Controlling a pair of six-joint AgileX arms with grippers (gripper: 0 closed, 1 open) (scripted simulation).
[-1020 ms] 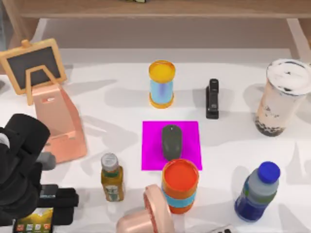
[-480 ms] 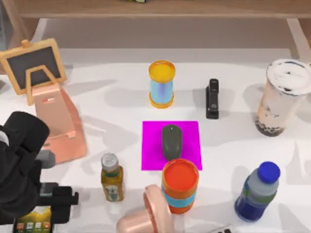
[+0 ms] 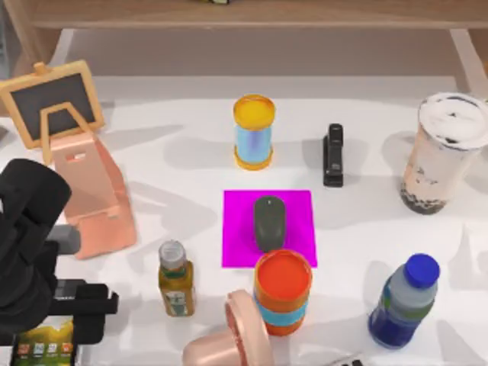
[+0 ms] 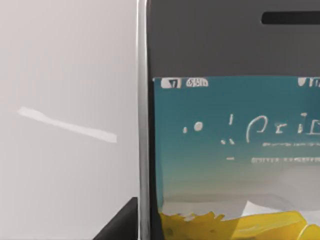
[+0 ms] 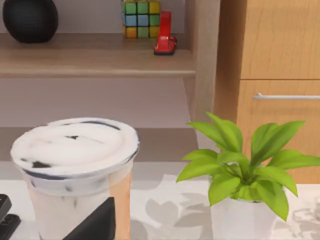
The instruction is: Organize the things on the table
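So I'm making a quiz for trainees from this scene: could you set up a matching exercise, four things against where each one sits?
Things:
1. mouse
2. smartphone
3. milk-tea cup
4. stapler

Places:
A. table's far right
B. on the magenta mat
C. near left corner, in the left gripper
D. right of the yellow-topped canister

Pairs: 1-B, 2-C, 3-A, 4-D

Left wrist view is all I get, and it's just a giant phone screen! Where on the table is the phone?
Observer: The smartphone is at the top view's bottom left corner, held in the left gripper by its top end.
Operator: Is the mouse close by?
Observer: No, the mouse sits on a magenta mat mid-table.
Operator: And the milk tea?
Observer: The milk-tea cup stands upright at the far right, where the right arm's wrist camera faces it.
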